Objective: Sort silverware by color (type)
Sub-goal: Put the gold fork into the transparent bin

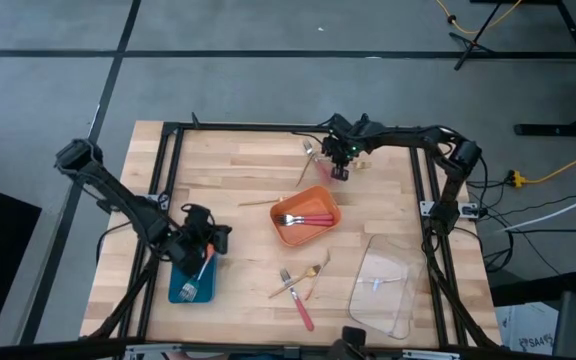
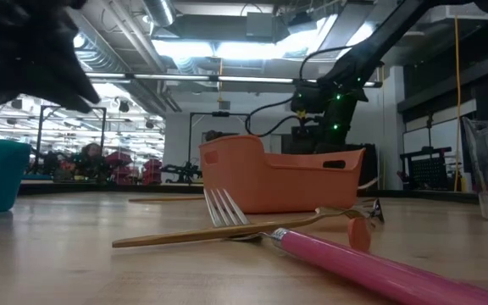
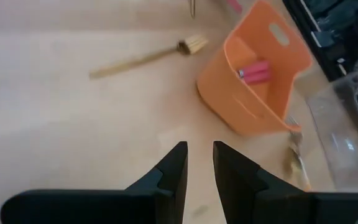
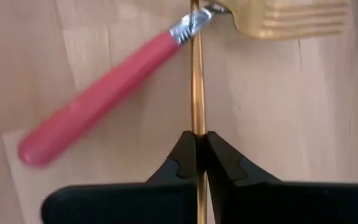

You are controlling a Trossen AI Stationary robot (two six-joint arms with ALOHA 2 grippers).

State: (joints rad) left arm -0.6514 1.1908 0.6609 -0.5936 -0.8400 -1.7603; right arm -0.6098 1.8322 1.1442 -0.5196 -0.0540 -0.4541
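Your right gripper point(image 4: 197, 144) is pinched tight on the thin shaft of a gold fork point(image 4: 197, 74) at the far side of the table point(image 1: 238, 170), right of centre. In the right wrist view that shaft runs straight up between the fingers, crossing the metal neck of a red-handled fork point(image 4: 92, 99), with gold tines point(image 4: 291, 18) lying just beyond.

Two pink-handled forks point(image 1: 303, 218) lie inside the orange tray point(image 1: 290, 238) at mid-table. Another gold fork point(image 1: 260, 202) lies on the wood just left of that tray. Near the front edge you have a loose cluster: a pink-handled fork point(image 1: 298, 303) crossed with a gold fork point(image 1: 303, 280).

Your left gripper point(image 3: 197, 165) sits at the near left, above the blue tray point(image 1: 176, 290), fingers a narrow gap apart and holding nothing. An orange-handled fork point(image 1: 200, 275) rests in that blue tray. A clear tray point(image 1: 383, 285) stands at the near right; you cannot tell what is in it.
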